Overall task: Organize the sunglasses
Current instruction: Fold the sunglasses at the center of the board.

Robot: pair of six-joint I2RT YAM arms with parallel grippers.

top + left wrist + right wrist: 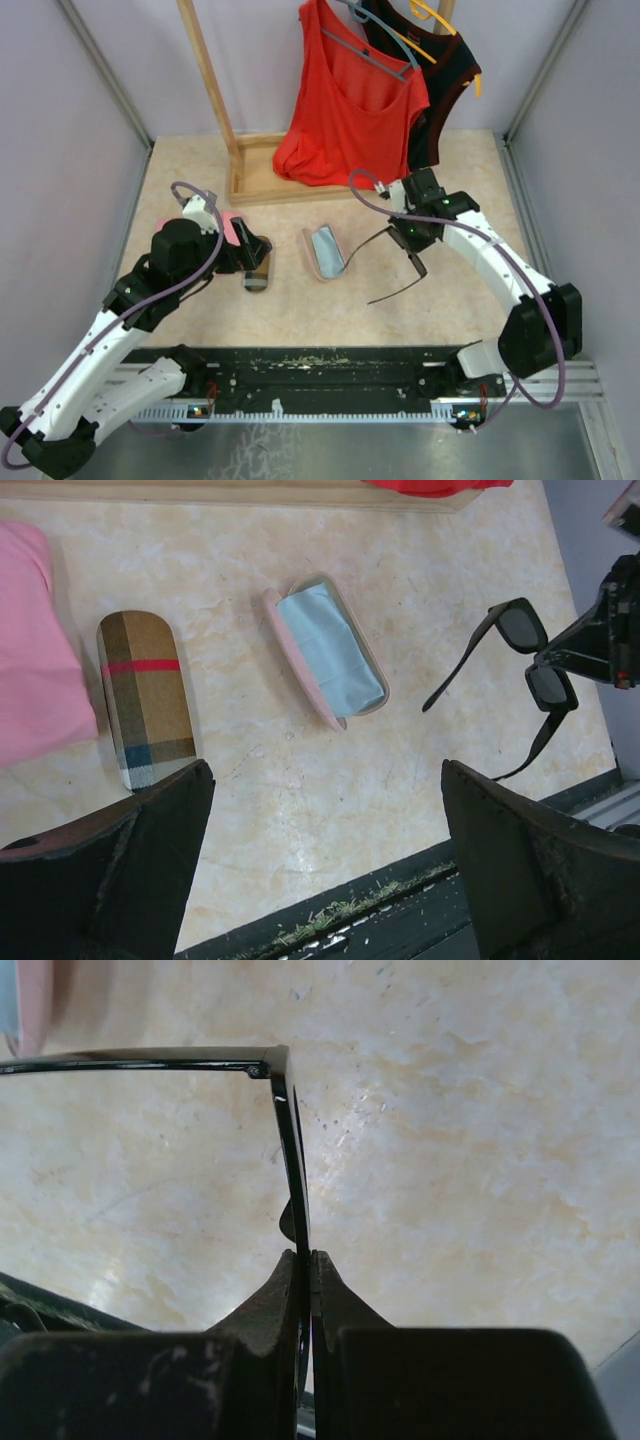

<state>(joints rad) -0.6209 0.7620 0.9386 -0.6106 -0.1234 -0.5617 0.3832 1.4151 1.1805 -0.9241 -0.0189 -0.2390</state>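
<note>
Hovering over the beige marbled tabletop (420, 540), the left gripper (326, 772) is holding its jaws spread wide with nothing between them. At far left a pink cloth (30, 650) is lying partly out of frame. Just beside it the brown plaid case (148, 698) is lying shut, hiding whatever it holds. Near the middle the oblong pink case (330, 650) is lying open, showing a pale blue lining or cloth and no glasses. To its right, the right gripper (303, 1260) is pinching the thick black-framed sunglasses (522, 630) by the front frame with its jaws clamped tight. It appears to be holding them off the table, their arms unfolded.

The job looks to be at an early stage. One pair is in hand but not yet in a case, and no second pair is showing in any view. Folding the arms, laying the pair in the open case and closing it all seem to be waiting.
</note>
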